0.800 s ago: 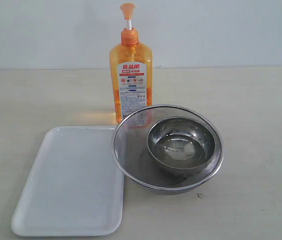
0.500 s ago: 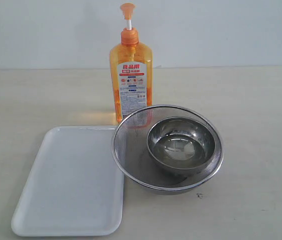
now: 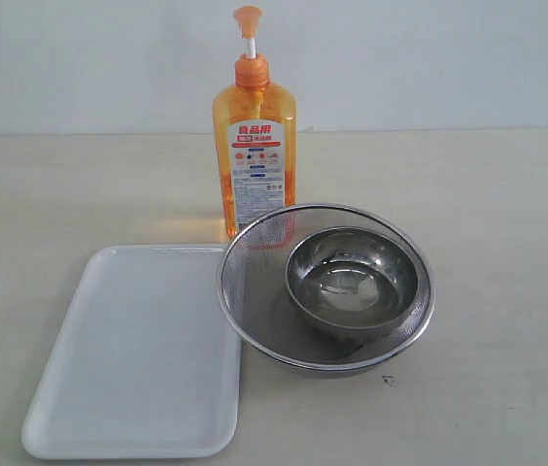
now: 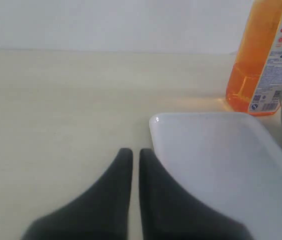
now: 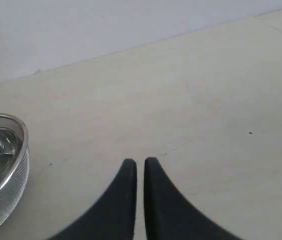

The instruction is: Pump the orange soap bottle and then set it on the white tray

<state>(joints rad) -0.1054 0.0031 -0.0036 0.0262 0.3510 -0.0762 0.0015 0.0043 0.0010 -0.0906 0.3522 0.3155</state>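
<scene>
Fig.: start pose, nothing gripped. We see the orange soap bottle [image 3: 254,155] upright toward the far edge of the tabletop [image 3: 507,194], just behind the mesh strainer [image 3: 255,291] w/ a steel bowl [image 3: 352,282] inside; whether bottle and strainer rim touch, we cannot tell. The white tray [image 3: 133,359] lies by the near edge, just beside the strainer. On the left gripper [image 4: 132,152] and right gripper [image 5: 140,162] the jaws are pressed almost together, empty, both well off the bottle. We judge the bottle rigid, smooth-sided, prob. heavy w/ liquid, tall so tippy; its pump head is sprung on a thin stem. Best hold: across the body approx. mid-height, below the shoulder; press the head straight down, never lift by the stem.
</scene>
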